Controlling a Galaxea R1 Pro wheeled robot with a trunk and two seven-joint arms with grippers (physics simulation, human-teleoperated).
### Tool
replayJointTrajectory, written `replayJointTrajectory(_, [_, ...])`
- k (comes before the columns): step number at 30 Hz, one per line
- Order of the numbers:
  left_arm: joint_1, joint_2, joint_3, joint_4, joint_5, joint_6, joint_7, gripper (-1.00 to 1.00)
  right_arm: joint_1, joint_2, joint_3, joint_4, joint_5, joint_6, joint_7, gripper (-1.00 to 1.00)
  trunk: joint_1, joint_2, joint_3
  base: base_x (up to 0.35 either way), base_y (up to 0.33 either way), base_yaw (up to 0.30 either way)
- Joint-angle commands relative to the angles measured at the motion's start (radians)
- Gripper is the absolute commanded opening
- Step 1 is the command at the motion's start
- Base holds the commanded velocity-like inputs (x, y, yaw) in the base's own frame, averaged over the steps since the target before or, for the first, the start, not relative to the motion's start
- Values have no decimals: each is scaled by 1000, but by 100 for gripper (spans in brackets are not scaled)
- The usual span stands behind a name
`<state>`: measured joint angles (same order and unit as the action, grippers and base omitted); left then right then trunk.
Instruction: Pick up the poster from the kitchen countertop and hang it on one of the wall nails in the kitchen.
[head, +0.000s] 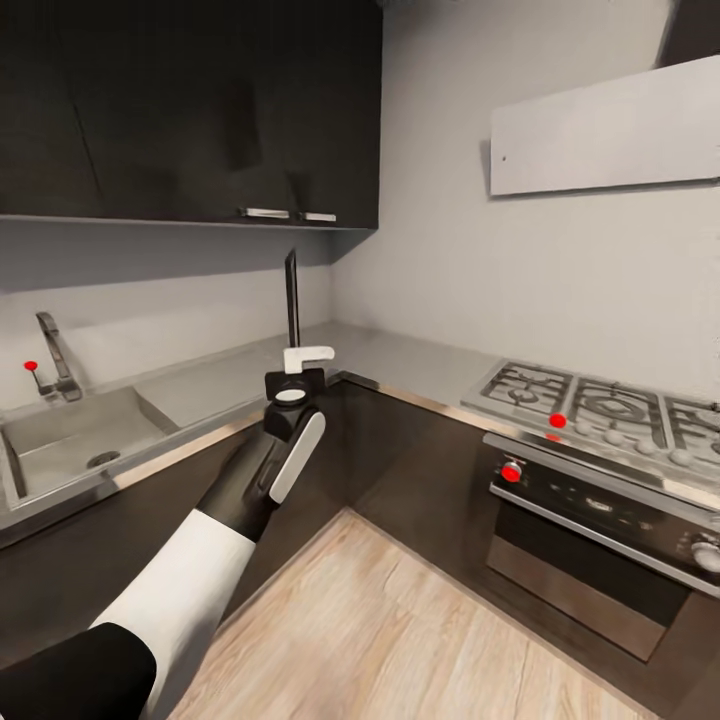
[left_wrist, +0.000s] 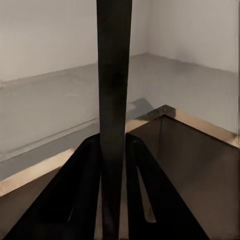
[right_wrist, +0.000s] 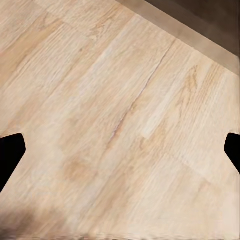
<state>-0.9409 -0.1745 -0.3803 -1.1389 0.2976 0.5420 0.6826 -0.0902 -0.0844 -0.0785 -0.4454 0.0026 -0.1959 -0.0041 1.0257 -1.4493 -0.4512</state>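
My left gripper (head: 292, 352) is shut on the poster (head: 292, 300), which stands upright and edge-on to the head camera, so just its thin dark frame edge shows and the picture face is hidden. It hangs over the inner corner of the grey kitchen countertop (head: 400, 360). In the left wrist view the poster (left_wrist: 114, 90) is a black vertical strip clamped between the two dark fingers (left_wrist: 82, 195), with the kitchen countertop (left_wrist: 50, 110) behind. My right gripper (right_wrist: 120, 150) is open, its fingertips (right_wrist: 10, 150) far apart, pointing down at the wood floor (right_wrist: 125, 90).
A steel sink (head: 70, 430) with a tap (head: 55, 355) lies at the left. A gas hob (head: 600, 405) with grey knobs sits over an oven (head: 590, 540) at the right. Dark wall cabinets (head: 190, 110) hang above; a pale hood panel (head: 600, 130) is on the right wall.
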Motion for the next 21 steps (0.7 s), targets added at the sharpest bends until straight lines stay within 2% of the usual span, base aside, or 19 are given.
replayJointTrajectory(1, [-1, 0, -2, -5, 6, 7, 9, -100, -1, 0, -1, 1, 0, -3, 0, 100, -1, -1, -1, -339, 0, 0])
replayJointTrajectory(9, [2, 0, -2, -70, 6, 91, 7, -100, 4, -2, -1, 1, 0, -7, 0, 100, -1, -1, -1, -339, 0, 0])
replayJointTrajectory(17, [7, 0, -11, -119, 15, 104, 5, -100, 6, -3, -1, 1, 0, -8, 1, 100, -1, -1, -1, -339, 0, 0])
replayJointTrajectory(18, [8, 0, -18, -128, 25, 105, 5, -100, 6, -3, -1, 1, 0, -8, 1, 100, -1, -1, -1, -339, 0, 0])
replayJointTrajectory(19, [9, 0, -38, -151, 63, 121, 5, -100, 6, -3, -2, 1, 0, -8, 1, 100, -1, -1, -1, -315, 0, 0])
replayJointTrajectory(21, [11, 0, -63, -208, 153, 203, 5, -100, 6, -3, -2, 1, 0, -8, 1, 100, -1, -1, -1, -189, 0, 0])
